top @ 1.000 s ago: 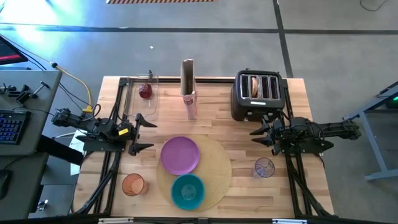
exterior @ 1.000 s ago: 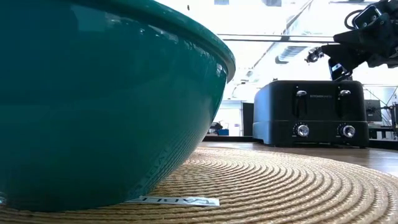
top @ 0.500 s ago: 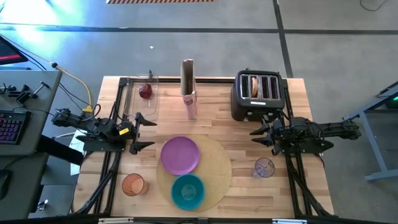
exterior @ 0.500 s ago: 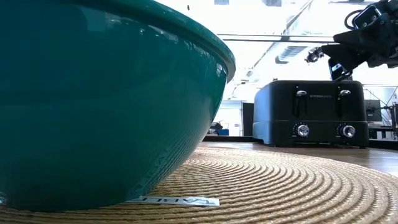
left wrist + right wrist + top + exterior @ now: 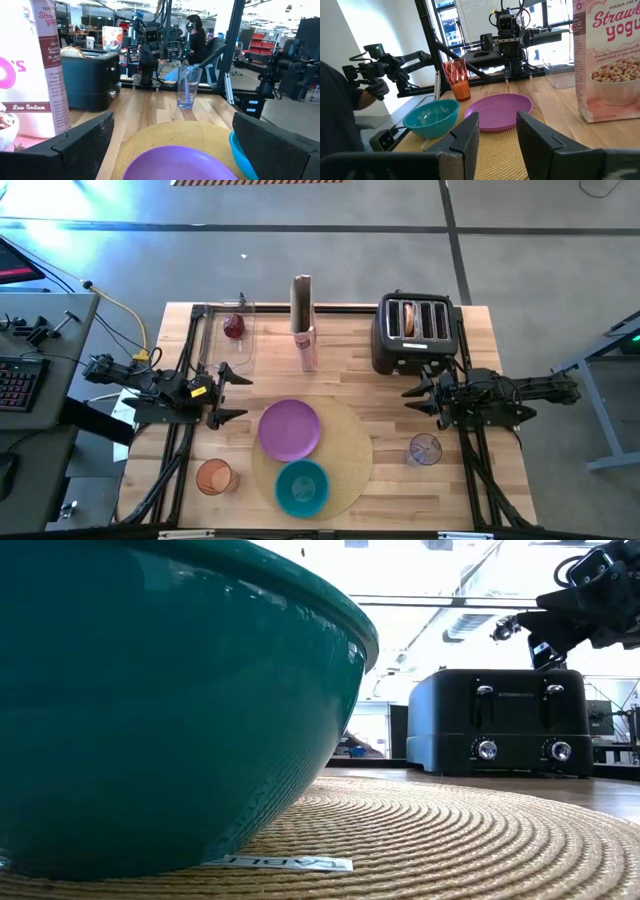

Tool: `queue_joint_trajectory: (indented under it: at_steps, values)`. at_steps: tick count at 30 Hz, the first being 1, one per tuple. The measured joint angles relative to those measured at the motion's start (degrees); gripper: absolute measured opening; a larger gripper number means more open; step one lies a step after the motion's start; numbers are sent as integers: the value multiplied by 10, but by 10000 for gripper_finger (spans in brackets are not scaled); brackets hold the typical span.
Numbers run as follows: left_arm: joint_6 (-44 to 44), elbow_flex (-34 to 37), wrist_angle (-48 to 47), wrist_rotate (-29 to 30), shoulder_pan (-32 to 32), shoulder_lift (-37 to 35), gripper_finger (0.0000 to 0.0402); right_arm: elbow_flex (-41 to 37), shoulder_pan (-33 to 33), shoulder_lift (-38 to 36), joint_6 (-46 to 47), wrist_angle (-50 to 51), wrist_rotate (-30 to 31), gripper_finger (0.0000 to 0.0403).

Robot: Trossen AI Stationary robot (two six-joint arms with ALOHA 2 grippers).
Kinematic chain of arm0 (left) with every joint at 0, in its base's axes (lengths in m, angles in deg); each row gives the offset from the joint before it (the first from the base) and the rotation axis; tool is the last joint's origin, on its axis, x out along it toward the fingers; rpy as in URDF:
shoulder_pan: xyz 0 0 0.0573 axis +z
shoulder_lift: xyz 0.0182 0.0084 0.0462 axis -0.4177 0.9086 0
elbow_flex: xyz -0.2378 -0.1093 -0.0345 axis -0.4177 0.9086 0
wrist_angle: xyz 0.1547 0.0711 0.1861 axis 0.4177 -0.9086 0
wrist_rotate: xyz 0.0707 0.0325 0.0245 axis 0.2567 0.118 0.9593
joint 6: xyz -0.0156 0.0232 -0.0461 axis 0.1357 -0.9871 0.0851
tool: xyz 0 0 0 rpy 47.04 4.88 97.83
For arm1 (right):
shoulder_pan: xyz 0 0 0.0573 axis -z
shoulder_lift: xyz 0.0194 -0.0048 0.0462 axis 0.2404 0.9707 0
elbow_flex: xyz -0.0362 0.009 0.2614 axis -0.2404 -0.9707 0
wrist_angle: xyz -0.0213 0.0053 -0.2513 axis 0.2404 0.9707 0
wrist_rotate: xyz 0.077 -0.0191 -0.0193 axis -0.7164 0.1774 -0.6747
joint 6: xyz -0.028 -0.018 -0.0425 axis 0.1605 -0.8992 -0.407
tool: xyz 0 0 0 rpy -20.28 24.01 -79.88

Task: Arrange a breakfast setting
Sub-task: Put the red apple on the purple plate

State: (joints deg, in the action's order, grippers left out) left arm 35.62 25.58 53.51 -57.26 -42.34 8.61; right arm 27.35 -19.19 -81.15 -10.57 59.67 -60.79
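Note:
A round tan mat lies at the table's near middle. On it rest a purple plate and a teal bowl. An orange cup stands left of the mat and a clear glass right of it. A red fruit lies in a clear tray at the far left. A bagel sits in a toaster slot. My left gripper hovers open at the left, pointing level toward the plate. My right gripper hovers at the right, just in front of the toaster. It is open by a narrow gap and touches nothing.
A black four-slot toaster stands at the far right. A tall cereal box stands upright at the far middle. Black arm frames run along both table sides. Bare wood lies between the mat and the far objects. A person shows in the room beyond.

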Motion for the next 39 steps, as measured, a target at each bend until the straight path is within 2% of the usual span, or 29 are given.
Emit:
queue_joint_trajectory:
  at_steps: [7,10,15,21,27,30,34,39]
  values:
    - [-19,0,1,14,0,0,397,0,0,0,0,0,0,114]
    - [-16,0,0,44,0,0,397,0,0,0,0,0,0,114]
    - [26,0,9,161,0,0,397,0,0,0,0,0,0,114]
    - [26,0,14,204,0,0,397,0,0,0,0,0,0,114]
    - [27,0,35,323,0,0,397,0,0,0,0,0,0,114]
    - [58,0,32,373,0,0,397,0,0,0,0,0,0,114]
    - [122,0,21,399,0,0,397,0,0,0,0,0,0,114]
    - [160,0,8,394,0,0,397,0,0,0,0,0,0,114]
